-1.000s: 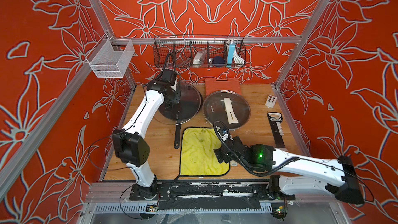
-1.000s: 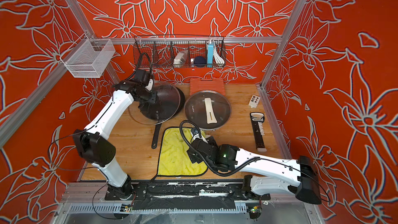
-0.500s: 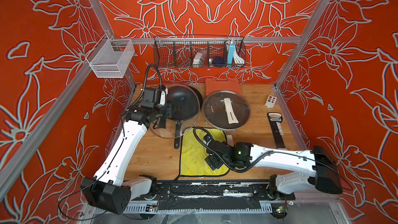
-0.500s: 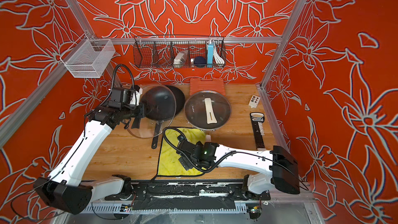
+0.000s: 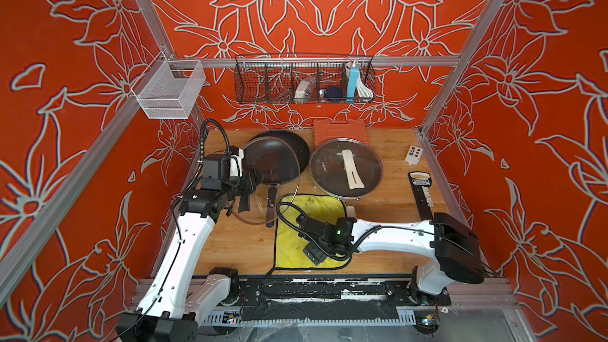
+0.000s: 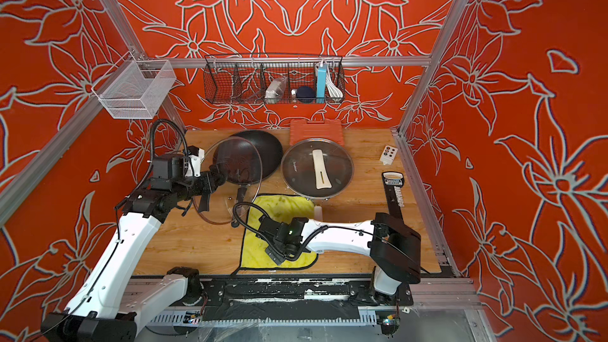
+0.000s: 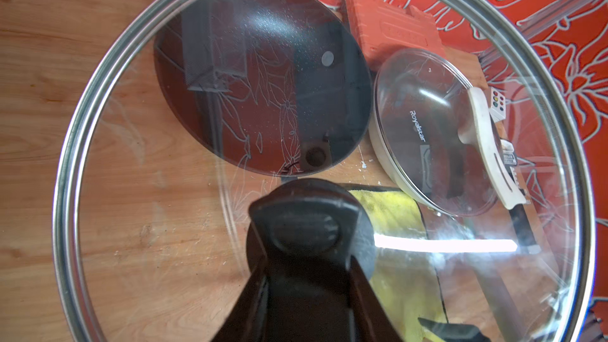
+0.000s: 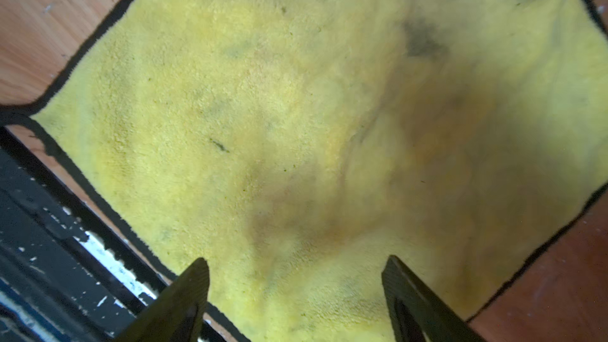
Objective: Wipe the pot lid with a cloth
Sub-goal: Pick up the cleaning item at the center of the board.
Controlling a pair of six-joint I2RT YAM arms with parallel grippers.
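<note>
The wood table is the biggest thing. The yellow cloth lies flat on it at the front, near the middle. It has a dark edge and grey dirty spots. The glass lid is up in the air and tilted, near the far left corner of the cloth. Behind it sits a black pan, seen partly through the glass. Right of the pan is another lid with a white handle. An orange box is by the back wall.

The left claw is clenched on the lid's black knob. The right claw is low over the cloth with its fingers spread wide and grasping nothing. I cannot tell if they touch the cloth.
</note>
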